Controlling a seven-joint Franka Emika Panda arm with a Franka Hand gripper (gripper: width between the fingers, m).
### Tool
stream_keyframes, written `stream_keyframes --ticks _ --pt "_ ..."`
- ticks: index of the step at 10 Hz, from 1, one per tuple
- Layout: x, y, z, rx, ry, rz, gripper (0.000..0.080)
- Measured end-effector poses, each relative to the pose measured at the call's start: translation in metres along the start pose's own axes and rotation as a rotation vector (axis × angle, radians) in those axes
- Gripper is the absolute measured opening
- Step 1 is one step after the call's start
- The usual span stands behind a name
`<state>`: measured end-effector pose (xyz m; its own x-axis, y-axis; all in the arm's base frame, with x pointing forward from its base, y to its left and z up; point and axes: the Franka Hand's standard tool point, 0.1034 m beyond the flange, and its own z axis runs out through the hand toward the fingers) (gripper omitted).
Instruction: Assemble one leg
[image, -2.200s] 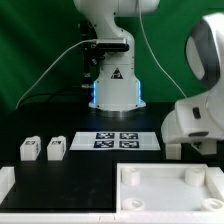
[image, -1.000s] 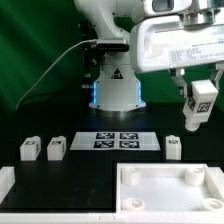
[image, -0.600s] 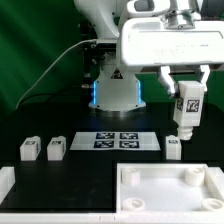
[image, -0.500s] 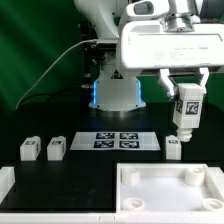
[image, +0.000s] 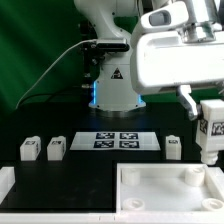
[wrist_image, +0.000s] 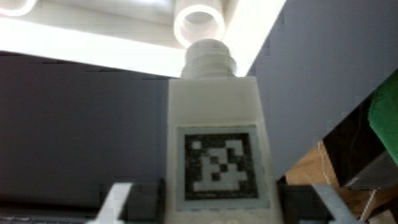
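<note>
1 leg (image: 213, 129) (wrist_image: 217, 140) clenched in the jaws
Its base sat between the jaws, marker tag (wrist_image: 217, 166) just beyond, peg farthest out.

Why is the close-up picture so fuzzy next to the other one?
Wrist view: the leg sits very near the lens, so its marker is soft, and the white tray behind is washed out. Exterior view: sharper, evenly lit, a blue glow on the arm's base.
</note>
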<state>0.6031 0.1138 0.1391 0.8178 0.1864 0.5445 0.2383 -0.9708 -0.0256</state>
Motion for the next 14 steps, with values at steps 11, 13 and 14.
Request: stream_keyframes --ticks 11,13,14 --pt "-0.015 0.002 0.052 0.007 -0.002 0.028 0.0293" --pt "-0.022 0.002 0.054 0.008 -0.013 0.028 0.0293" --pt "-0.023 0.002 0.055 0.006 -0.006 0.03 0.0293"
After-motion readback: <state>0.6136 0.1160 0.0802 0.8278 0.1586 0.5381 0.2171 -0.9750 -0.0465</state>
